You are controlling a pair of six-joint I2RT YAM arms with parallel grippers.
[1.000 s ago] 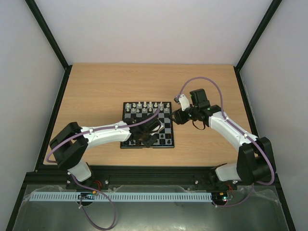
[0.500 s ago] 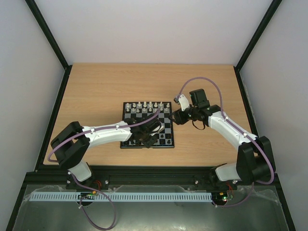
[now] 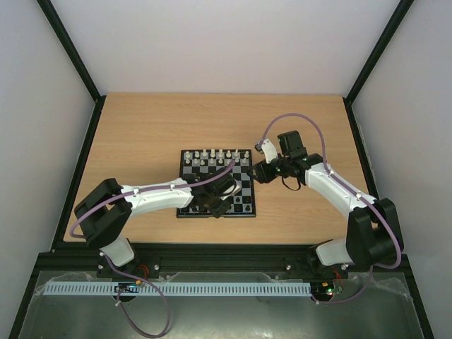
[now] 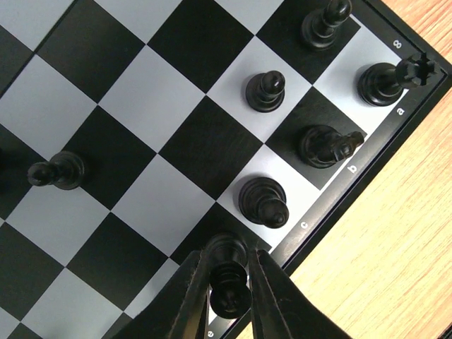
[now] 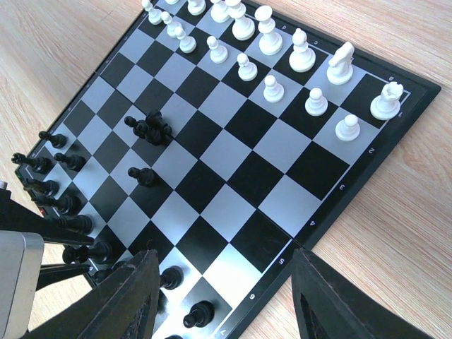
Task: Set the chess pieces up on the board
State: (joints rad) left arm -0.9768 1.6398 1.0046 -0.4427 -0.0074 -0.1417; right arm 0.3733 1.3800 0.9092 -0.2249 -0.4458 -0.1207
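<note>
From my console, the left gripper (image 4: 227,282) sits at the near edge of the board (image 4: 176,85), closed on a black piece (image 4: 227,251) in the lettered edge row; 3 more black pieces (image 4: 263,201) stand along that row beside it. The right gripper (image 5: 224,261) hangs over the board's right edge with its jaws spread wide and nothing between them. Mid-board lies a small black cluster (image 5: 152,127). The white pieces (image 3: 212,155) fill 2 rows on the far side, with bare tabletop (image 3: 155,134) beyond.
</note>
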